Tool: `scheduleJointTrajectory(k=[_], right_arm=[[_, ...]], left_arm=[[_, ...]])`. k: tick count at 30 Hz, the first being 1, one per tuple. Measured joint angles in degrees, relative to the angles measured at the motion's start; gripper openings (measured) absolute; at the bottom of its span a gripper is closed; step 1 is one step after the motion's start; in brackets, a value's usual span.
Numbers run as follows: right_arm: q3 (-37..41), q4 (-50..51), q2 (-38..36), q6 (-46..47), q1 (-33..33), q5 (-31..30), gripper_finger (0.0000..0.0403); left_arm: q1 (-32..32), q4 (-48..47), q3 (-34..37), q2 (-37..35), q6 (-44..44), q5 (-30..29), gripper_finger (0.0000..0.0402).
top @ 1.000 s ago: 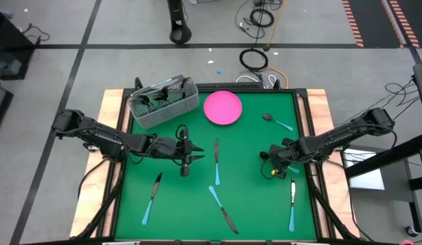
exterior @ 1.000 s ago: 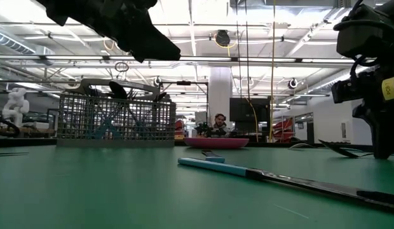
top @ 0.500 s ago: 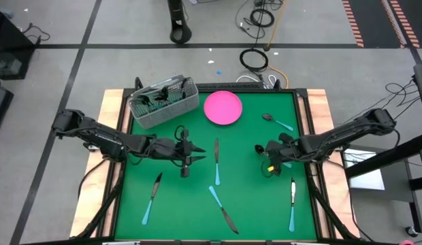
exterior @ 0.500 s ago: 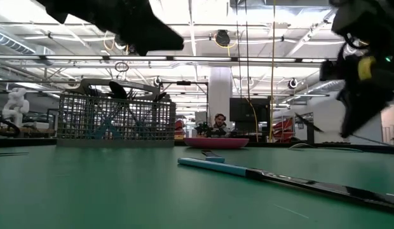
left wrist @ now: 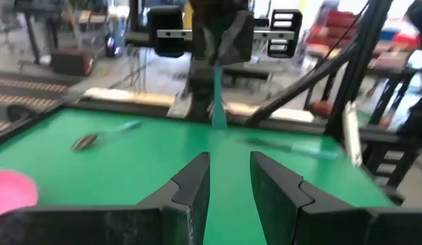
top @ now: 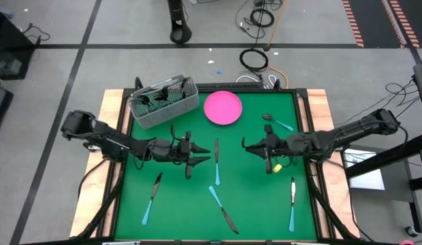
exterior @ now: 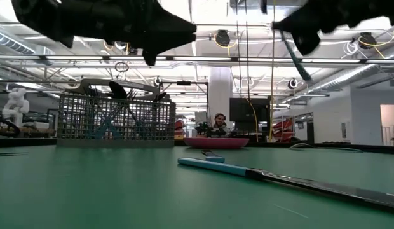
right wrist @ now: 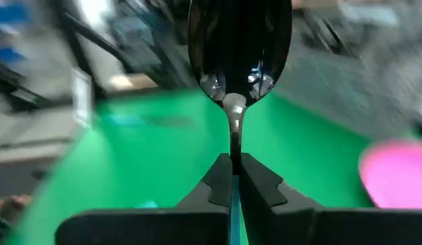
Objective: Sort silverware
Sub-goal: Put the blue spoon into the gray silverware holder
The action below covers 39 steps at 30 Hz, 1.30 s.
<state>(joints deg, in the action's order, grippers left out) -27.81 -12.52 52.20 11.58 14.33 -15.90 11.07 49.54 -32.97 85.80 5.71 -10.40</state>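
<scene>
Right wrist view: a dark-bowled spoon [right wrist: 239, 47] stands pinched by its neck in the right hand [right wrist: 234, 178], fingers clamped together on it, above the green desk [top: 252, 197] right of centre. Facing it, the left hand [top: 202, 160] hovers with fingers apart, holding nothing. Other silverware lies scattered: knives [top: 216, 162] and a second spoon [top: 276, 122] near the pink plate [top: 222, 107] and mesh basket [top: 163, 102].

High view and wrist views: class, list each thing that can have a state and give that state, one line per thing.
Right gripper: shut on the dark metal spoon, lifted off the table.
Left gripper: open, empty, raised over the green table.
Grey wire-mesh basket: upright, holding cutlery.
Pink round plate: flat, empty.
Blue-handled knife: lying flat.
</scene>
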Motion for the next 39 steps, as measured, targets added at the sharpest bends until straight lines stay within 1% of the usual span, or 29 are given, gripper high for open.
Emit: scheduleJointTrajectory(k=[4,8,12,18,28,33,39], right_arm=[[0.0,-12.1,2.7,-3.7,0.0,5.3,0.0000],[0.0,-18.5,6.7,-4.6,0.0,5.6,0.0000],[0.0,-23.7,11.5,-4.8,0.0,5.7,0.0000],[0.0,-34.2,18.2,-4.8,0.0,5.7,0.0000],[0.0,-46.5,27.5,-4.8,0.0,5.8,0.0000],[-0.1,-52.4,31.4,-4.8,-0.1,5.7,0.0000],[-0.1,-58.3,34.9,-4.8,-0.3,5.6,0.0000]], left_arm=[[0.0,12.2,0.0,5.8,0.0,2.1,0.0107],[0.0,19.2,-0.5,9.9,0.2,2.0,0.0107],[0.0,18.4,-2.7,12.5,2.7,0.9,0.0107],[0.0,17.0,-5.8,15.5,2.9,1.7,0.0107],[0.0,16.9,-6.8,16.0,3.0,2.9,0.0107],[0.0,16.8,-6.8,16.0,2.9,6.3,0.0107],[0.0,17.1,-6.8,16.0,2.9,6.5,0.0107]])
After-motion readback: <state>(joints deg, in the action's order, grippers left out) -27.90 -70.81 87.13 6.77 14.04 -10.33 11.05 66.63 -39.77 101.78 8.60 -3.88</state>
